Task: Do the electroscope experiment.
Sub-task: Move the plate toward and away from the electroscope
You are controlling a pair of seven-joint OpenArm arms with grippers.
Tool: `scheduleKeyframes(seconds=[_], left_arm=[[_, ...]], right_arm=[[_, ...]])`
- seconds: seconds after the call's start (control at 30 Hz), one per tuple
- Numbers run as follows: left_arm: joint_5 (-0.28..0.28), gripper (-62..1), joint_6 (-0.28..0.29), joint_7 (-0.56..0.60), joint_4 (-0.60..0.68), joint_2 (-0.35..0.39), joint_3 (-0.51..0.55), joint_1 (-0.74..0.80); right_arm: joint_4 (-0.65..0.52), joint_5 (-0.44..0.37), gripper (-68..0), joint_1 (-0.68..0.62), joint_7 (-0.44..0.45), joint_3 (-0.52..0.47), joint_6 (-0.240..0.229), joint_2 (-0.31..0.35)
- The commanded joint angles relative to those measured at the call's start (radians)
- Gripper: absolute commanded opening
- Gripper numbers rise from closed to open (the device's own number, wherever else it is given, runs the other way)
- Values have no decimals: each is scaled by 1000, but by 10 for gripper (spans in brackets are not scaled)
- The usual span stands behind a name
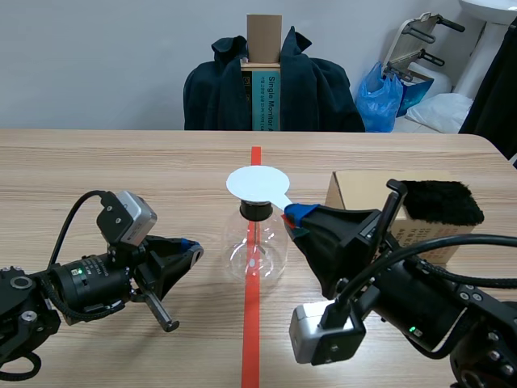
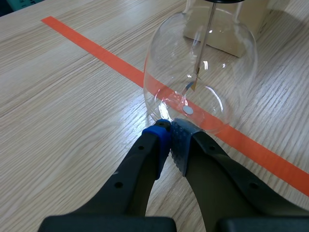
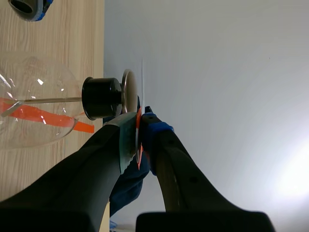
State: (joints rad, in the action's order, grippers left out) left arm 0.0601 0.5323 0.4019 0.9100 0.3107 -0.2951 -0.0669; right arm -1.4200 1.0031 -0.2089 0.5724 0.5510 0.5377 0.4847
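Flask [image 1: 254, 246] of clear glass stands upright mid-counter [image 1: 121, 170] on the orange-red tape line [image 1: 255, 153], a black stopper [image 1: 257, 211] in its neck and a thin rod hanging inside. The left arm lies low at the flask's 8 o'clock, its forearm almost level. The left pincer [image 1: 194, 250] points toward 3 o'clock with its pads pressed together on nothing, their tips just short of the flask's bulb near its base. The right arm comes in from 4 o'clock with its wrist rolled onto its side and raised to stopper height. The right pincer [image 1: 292, 217] is clamped on the tab of a white disc [image 1: 257, 183], which it holds flat over the flask's top. A cardboard box [image 1: 355, 192] sits at the flask's 3 o'clock, with a black furry pad [image 1: 440, 202] on it.
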Motion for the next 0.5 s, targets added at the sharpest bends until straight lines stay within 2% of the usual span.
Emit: scheduleKeyframes(seconds=[0.0, 0.47], left_arm=[[-10, -581, 2, 21, 16, 0, 2, -14], [-10, -581, 2, 5, 16, 0, 2, -13]], right_arm=[[-22, -3, -667, 12, 4, -6, 11, 3], [-22, 7, -667, 12, 2, -6, 11, 3]])
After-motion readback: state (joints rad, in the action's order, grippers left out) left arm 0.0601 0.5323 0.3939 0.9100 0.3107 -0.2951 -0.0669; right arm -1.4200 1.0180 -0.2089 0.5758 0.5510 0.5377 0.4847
